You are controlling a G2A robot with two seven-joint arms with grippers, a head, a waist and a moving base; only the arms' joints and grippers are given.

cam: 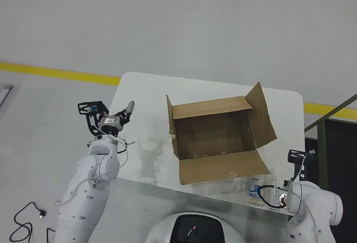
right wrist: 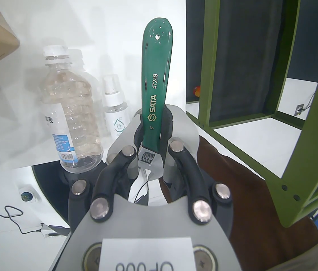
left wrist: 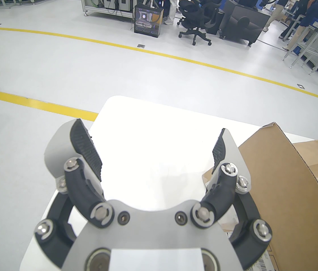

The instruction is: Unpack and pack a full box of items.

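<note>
An open cardboard box [cam: 218, 136] sits in the middle of the white table [cam: 148, 109], its flaps spread and its inside bare. My left gripper [cam: 125, 113] hangs open over the table's left part, beside the box [left wrist: 283, 176], with nothing between its fingers [left wrist: 87, 148]. My right gripper [right wrist: 153, 135] is shut on a green-handled adjustable wrench [right wrist: 156, 85], held at the table's near right corner. A clear plastic bottle [right wrist: 68, 111] and a small white spray bottle [right wrist: 115, 108] lie just beside the wrench; the bottles [cam: 260, 188] lie in front of the box's near flap.
A green metal frame [right wrist: 260, 57] with dark panels stands right of the table, close to my right arm [cam: 306, 203]. A yellow floor line [cam: 51, 71] runs behind the table. Bare tabletop lies left of the box.
</note>
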